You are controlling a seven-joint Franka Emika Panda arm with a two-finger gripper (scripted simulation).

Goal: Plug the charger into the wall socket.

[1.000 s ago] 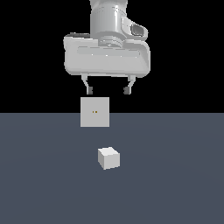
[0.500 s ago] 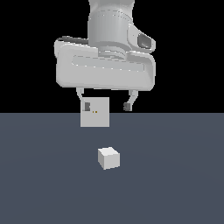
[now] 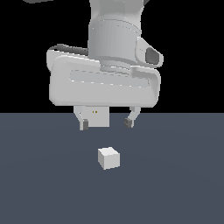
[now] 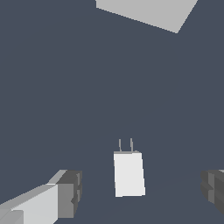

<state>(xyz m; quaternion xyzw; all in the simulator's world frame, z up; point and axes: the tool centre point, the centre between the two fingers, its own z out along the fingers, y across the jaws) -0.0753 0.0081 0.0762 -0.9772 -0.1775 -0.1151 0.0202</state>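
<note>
Nearest, the charger (image 3: 108,158) is lying on the counter (image 3: 175,183), prongs aiming toward the wall socket (image 3: 99,117). Above it, the tool (image 3: 106,124) is hovering wide, gripping nothing, partly hiding that upright panel behind.

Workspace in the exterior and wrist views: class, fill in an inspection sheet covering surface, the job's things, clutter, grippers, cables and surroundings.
Surface: plain dark grey-blue floor, bare apart from the job's things.
Job's things: charger, a small white block, lies on the floor, ungrasped; the wrist view shows two thin prongs at one end. Wall socket, a light-grey upright panel with two orange dots, stands behind it, partly hidden by the gripper.
Clutter: nothing seen.
Grippers: gripper open, above the charger, fingers spread to either side, holding nothing.
Cables: nothing seen.
Surroundings: black background above the floor.
</note>
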